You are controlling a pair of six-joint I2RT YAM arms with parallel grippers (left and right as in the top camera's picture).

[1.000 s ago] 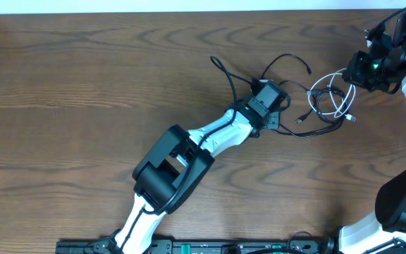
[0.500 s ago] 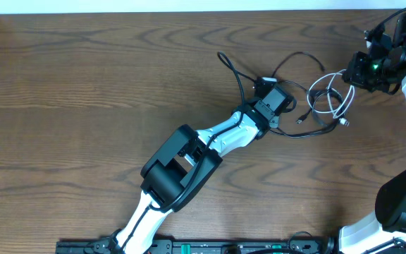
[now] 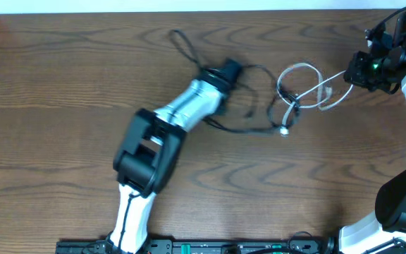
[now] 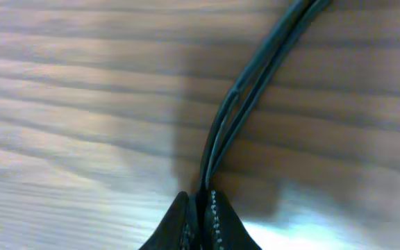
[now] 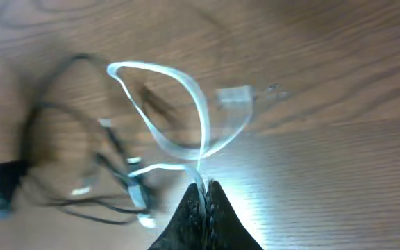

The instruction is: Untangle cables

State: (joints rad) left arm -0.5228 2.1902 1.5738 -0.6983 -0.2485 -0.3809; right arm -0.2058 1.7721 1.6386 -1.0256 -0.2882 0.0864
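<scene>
The left claw [image 4: 198, 201] is clenched on a doubled strand of the black cable [image 4: 211, 163] near the middle of the counter. The right claw [image 5: 203, 189] pinches the white cable [image 5: 203, 125], whose loops lie toward the far right corner and cross the black one.

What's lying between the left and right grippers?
Overhead view: only the black cable held by the left gripper and the white cable held by the right gripper, tangled together; nothing else.

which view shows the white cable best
Overhead: the whole white cable shows, from the right gripper to where it meets the black cable. Right wrist shows its loop close but blurred; left wrist shows none of it.
</scene>
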